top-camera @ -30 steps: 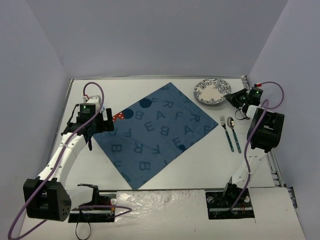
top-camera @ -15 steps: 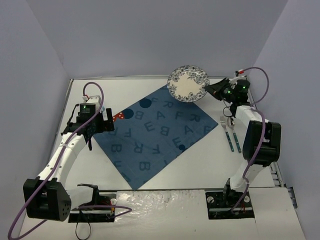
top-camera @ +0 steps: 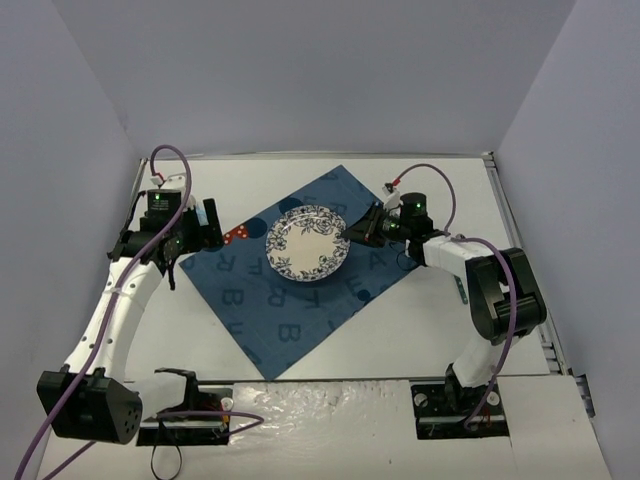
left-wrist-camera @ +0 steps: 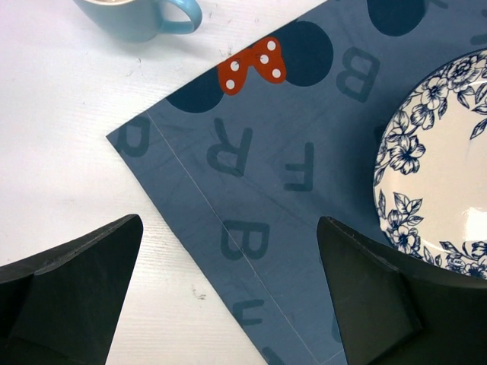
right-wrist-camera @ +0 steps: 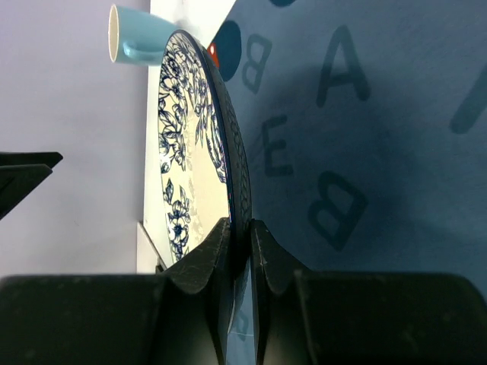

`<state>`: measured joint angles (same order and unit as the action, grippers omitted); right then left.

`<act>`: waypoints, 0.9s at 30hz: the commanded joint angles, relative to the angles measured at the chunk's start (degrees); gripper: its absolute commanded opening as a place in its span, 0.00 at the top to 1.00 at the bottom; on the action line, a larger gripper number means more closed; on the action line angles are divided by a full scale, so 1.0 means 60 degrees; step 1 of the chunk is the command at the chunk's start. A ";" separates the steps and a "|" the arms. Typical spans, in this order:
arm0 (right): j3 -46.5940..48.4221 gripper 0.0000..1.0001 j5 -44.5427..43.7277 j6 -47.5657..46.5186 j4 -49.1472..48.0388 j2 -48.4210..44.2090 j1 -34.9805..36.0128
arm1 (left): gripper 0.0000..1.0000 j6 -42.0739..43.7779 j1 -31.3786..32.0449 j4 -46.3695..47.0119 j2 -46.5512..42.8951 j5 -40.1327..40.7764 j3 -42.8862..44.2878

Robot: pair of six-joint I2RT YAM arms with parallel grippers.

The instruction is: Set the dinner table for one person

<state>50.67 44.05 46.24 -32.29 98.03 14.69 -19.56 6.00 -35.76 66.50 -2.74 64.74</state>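
Step in hand: placing the dinner plate. The blue-and-white floral plate point(top-camera: 308, 243) sits at the centre of the top view, over the middle of the blue letter-print placemat point(top-camera: 290, 320). The right jaws are clenched on the plate's right rim. In the right wrist view the rim runs straight down between the two tips at lower centre. That view also shows a shadow on the cloth beside the plate, so it looks slightly lifted or tilted. We cannot tell whether its base is fully down.

The right arm point(top-camera: 455, 255) reaches in from the right of the frame. The left jaws are released, spread wide and grasping nothing. They hang over the placemat's left corner, and the left wrist view shows bare cloth and table between the tips.

Next move, as we judge it: lower the plate until it lies flat, centred on the mat, then let go and back off sideways so the rim isn't dragged. The rest of the setting comes after. A light blue mug point(left-wrist-camera: 137, 11) stands on the table just beyond the mat's upper-left edge, near a printed red dotted bow point(left-wrist-camera: 253, 63).

Surface: the white matte table point(top-camera: 400, 330) fills most of the top view, with the mat laid on it rotated like a diamond. The room is plain pale lilac-grey walls point(top-camera: 300, 80) on three sides.
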 commanded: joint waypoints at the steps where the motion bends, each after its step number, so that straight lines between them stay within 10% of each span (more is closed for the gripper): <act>1: 0.0309 1.00 0.0519 0.0355 -0.1918 -0.0234 0.0311 | 0.03 -0.0157 0.0025 -0.0314 -0.0268 0.0111 0.0410; 21: -0.0438 1.00 0.0160 -0.1062 -0.1998 0.1641 0.0510 | 0.03 -0.0094 -0.0001 -0.0646 -0.0205 0.0317 0.0806; 27: 0.0055 0.64 -0.1276 -0.2760 0.0526 0.1201 0.0510 | 0.03 -0.0064 -0.0103 -0.0703 0.0123 0.0369 0.1214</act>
<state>47.21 41.99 38.19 -35.43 109.73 17.37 -19.92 5.94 -40.99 66.27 -1.45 67.63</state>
